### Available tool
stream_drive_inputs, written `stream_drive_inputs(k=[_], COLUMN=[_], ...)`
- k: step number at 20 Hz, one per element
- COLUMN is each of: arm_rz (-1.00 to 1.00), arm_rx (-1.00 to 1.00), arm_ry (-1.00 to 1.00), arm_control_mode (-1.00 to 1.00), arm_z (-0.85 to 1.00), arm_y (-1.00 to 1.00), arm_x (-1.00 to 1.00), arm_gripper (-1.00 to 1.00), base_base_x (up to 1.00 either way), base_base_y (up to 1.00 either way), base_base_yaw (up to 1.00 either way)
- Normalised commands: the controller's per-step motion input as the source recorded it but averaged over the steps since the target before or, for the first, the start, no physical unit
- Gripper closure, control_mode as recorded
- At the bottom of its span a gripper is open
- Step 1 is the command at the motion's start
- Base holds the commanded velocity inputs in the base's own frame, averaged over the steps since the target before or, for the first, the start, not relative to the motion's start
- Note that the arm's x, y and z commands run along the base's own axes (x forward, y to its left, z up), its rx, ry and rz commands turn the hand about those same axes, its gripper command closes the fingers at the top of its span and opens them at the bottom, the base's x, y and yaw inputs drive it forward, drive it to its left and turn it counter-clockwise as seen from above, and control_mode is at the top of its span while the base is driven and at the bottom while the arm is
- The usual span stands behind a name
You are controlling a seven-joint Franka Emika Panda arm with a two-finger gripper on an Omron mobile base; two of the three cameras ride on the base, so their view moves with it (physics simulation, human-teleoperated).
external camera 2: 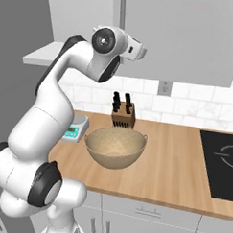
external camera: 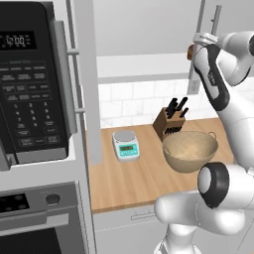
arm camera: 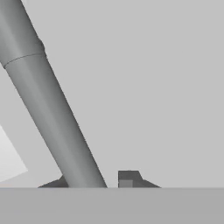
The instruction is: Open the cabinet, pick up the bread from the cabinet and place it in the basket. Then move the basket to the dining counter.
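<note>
The cabinet hangs above the counter. Its left half stands open onto a white shelf. The bread, a small brown lump, lies at the shelf's right end, partly hidden behind my hand. My gripper is raised to the right door's edge. In the hand view the slim metal handle runs between the fingertips, and the gripper is open around it. The tan woven basket sits on the wood counter below. The dining counter is out of view.
A knife block and a small kitchen scale stand behind the basket. A black microwave and an oven are at the left. A dark cooktop lies at the counter's right.
</note>
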Motion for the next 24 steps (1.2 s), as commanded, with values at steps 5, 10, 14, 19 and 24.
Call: stream_drive_inputs(k=[5,10,14,19,24], arm_rz=[0.0,0.0,-0.01,-0.03,-0.03], arm_rx=[0.03,0.03,0.02,0.03,0.05], arm_ry=[0.01,0.0,0.0,0.0,0.01], arm_control_mode=[-1.0,-1.0,-1.0,-1.0,-1.0], arm_z=[0.16,0.35,0.32,0.39,0.37], arm_y=[-0.77,-0.97,-1.0,-1.0,-1.0], arm_x=[-0.84,-1.0,-1.0,-1.0,-1.0], arm_gripper=[1.0,1.0,1.0,1.0,1.0], base_base_x=[0.0,0.0,0.0,0.0,0.0], base_base_y=[0.0,0.0,0.0,0.0,0.0], base_base_yaw=[0.0,0.0,0.0,0.0,0.0])
